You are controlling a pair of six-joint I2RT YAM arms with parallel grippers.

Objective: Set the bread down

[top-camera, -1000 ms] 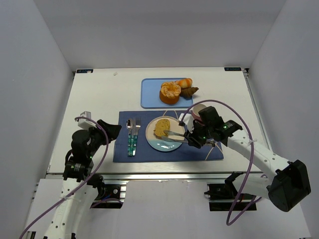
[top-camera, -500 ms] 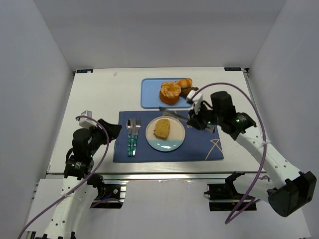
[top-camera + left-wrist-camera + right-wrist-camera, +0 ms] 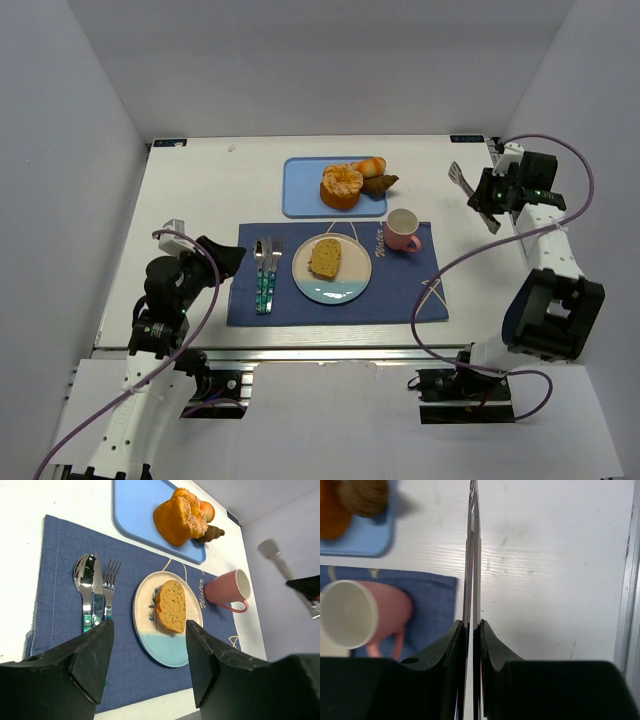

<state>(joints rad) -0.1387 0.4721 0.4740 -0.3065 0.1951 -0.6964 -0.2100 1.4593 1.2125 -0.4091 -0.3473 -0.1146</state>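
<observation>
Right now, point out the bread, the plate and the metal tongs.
bread (image 3: 172, 606): left wrist view, middle of the cut face.
plate (image 3: 335, 293): top external view, bare blue part on the side nearest the arms.
metal tongs (image 3: 472, 555): right wrist view, edge-on blades above the fingers.

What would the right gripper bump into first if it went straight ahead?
Probably just bare table. The right gripper and its tongs aim past the pink mug; depth is hard to judge.

Right hand pinches a thin metal utensil edge-on, pink cup lower left
</observation>
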